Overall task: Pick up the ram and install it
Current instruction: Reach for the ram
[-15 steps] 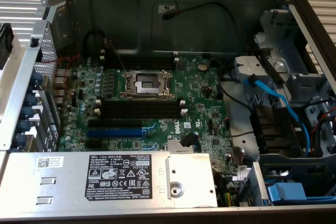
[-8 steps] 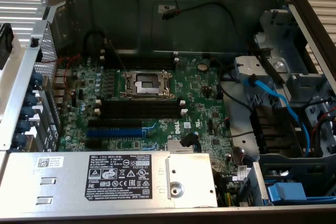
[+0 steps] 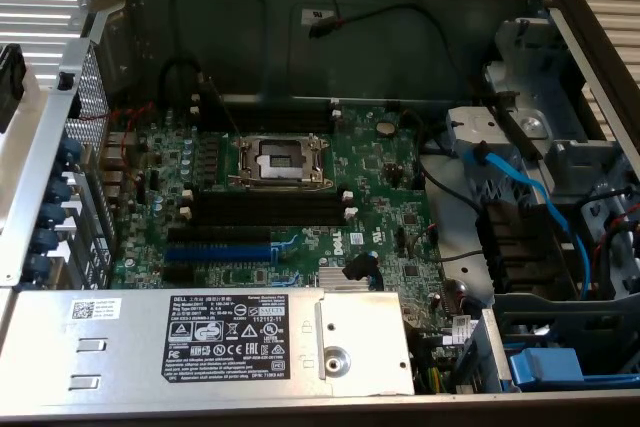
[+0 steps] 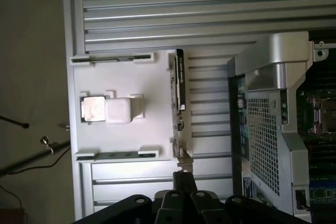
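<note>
One ram (image 4: 180, 82) upright along white holder (image 4: 123, 74) edge; closed gripper (image 4: 181, 174) just beside its end.

Open computer case (image 3: 350, 7), green motherboard (image 3: 385, 172), power supply (image 3: 120, 342)

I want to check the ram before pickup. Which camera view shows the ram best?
The wrist view: the ram stands on edge in a white holder, close ahead of the hand. At the exterior view's left edge, a dark strip may be it; I cannot tell.
</note>
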`<state>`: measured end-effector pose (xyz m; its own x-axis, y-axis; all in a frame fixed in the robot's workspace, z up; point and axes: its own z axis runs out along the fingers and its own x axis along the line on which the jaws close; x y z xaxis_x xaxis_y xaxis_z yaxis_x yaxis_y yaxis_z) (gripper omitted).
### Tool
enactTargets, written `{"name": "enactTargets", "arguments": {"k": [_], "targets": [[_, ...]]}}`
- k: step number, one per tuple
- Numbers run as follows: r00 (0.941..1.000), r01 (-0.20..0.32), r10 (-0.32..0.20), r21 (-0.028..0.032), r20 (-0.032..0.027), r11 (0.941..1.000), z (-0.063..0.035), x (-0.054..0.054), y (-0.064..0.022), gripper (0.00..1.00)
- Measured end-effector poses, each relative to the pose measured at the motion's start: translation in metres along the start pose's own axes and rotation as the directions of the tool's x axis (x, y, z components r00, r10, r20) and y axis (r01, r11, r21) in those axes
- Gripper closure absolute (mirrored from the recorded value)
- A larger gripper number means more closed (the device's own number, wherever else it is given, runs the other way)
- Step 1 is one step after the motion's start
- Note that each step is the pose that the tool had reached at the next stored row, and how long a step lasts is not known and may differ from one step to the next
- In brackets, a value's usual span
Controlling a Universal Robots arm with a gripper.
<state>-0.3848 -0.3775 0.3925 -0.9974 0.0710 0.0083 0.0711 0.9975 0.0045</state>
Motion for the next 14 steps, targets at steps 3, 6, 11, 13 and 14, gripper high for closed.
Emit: {"name": "enactTargets", "arguments": {"k": [3, 6, 11, 13, 14], "targets": [[1.0, 0.0, 0.0, -0.0003, 0.0, 1.0, 0.0001, 0.011, -0.0009, 0.9], [1.0, 0.0, 0.0, -0.0003, -0.0001, 1.0, 0.0002, 0.017, -0.0014, 0.9], [1.0, 0.0, 0.0, -0.0003, -0.0001, 1.0, 0.0003, 0.033, -0.0025, 0.9], [1.0, 0.0, 0.0, -0.0004, 0.0, 1.0, 0.0004, 0.039, -0.0029, 0.9], [1.0, 0.0, 0.0, -0.0004, 0.0, 1.0, 0.0004, 0.042, -0.0031, 0.9]]}}
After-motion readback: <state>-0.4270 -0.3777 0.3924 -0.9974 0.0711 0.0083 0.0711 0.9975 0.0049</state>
